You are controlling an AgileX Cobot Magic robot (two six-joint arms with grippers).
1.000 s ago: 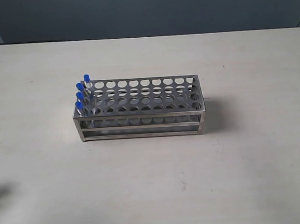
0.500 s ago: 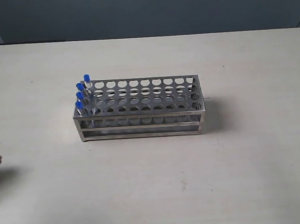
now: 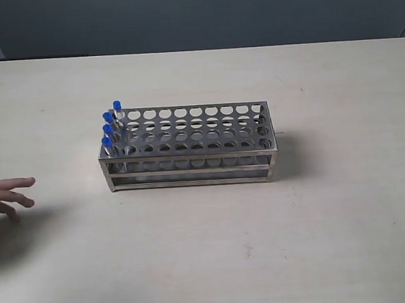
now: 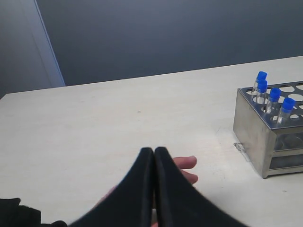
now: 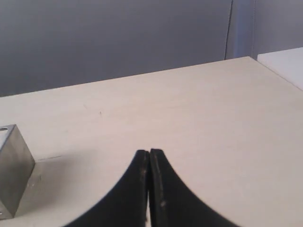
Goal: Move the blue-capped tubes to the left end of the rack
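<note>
The shiny steel rack [image 3: 188, 147] stands mid-table, its end also showing in the left wrist view as the rack [image 4: 258, 137]. Several blue-capped tubes [image 3: 109, 128] stand upright in the holes at its left end; the same blue-capped tubes [image 4: 273, 97] rise above the top plate. My left gripper [image 4: 154, 150] is shut and empty, well short of the rack, above a person's hand [image 4: 183, 169]. My right gripper [image 5: 149, 152] is shut on nothing, off the rack's other end [image 5: 13, 170]. Neither gripper shows in the exterior view.
A person's bare hand [image 3: 4, 199] reaches onto the table from the left edge, fingers spread toward the rack. The pale tabletop [image 3: 322, 240] runs back to a dark wall. A white surface [image 5: 284, 61] lies beyond the table's far corner.
A person's hand has come in from the left edge and moved further onto the table toward the rack. The rack and tubes have not moved.
</note>
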